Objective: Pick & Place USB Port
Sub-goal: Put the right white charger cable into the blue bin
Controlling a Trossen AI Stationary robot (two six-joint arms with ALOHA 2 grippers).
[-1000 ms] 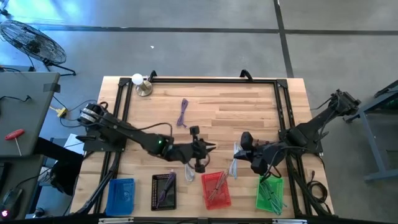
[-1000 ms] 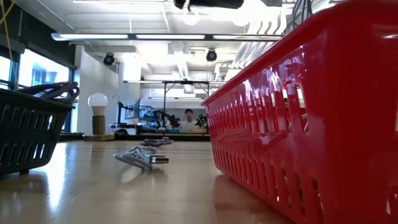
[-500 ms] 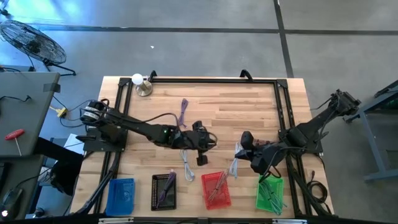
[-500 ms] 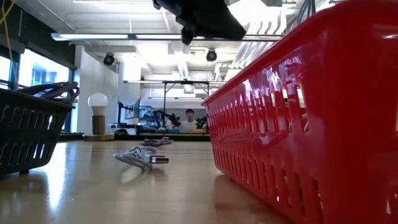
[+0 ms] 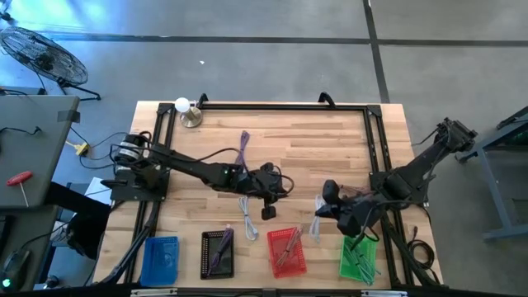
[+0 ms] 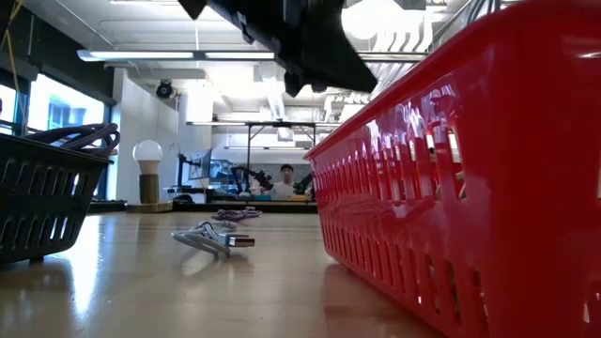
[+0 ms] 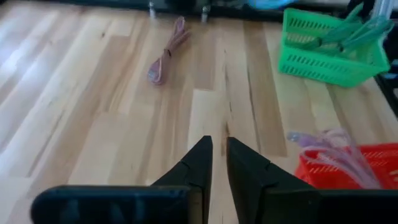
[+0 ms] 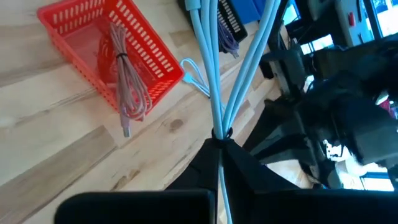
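My right gripper (image 5: 328, 206) is at the table's right-centre, just far of the red basket (image 5: 286, 250) and the green basket (image 5: 359, 256). It is shut on a light blue USB cable (image 8: 214, 68), a bundle of several strands. My left gripper (image 5: 279, 188) hovers over the table's middle, slightly open and empty; in its wrist view the fingertips (image 7: 219, 149) sit above bare wood. A grey cable (image 5: 245, 210) with a USB plug (image 6: 240, 241) lies flat on the table near the left gripper. A purple cable (image 5: 242, 148) lies farther back. My right gripper pinches the light blue cable bundle at its tie (image 8: 219, 132) between the two fingers. The strands fan out ahead of the fingers, and a loop (image 8: 194, 70) shows beside the red basket's corner. I cannot tell whether the cable touches the table.
Blue (image 5: 159, 260), black (image 5: 217, 252), red and green baskets line the near edge; the red one holds pinkish cables (image 8: 127, 87), the green one green cables. A lamp (image 5: 188, 111) stands at the far left corner. A pinkish cable (image 7: 166, 53) lies ahead of the left gripper.
My left gripper has moved lower, and shows larger at the top of the low view. My right gripper has shifted slightly toward the near right, still holding the light blue cable.
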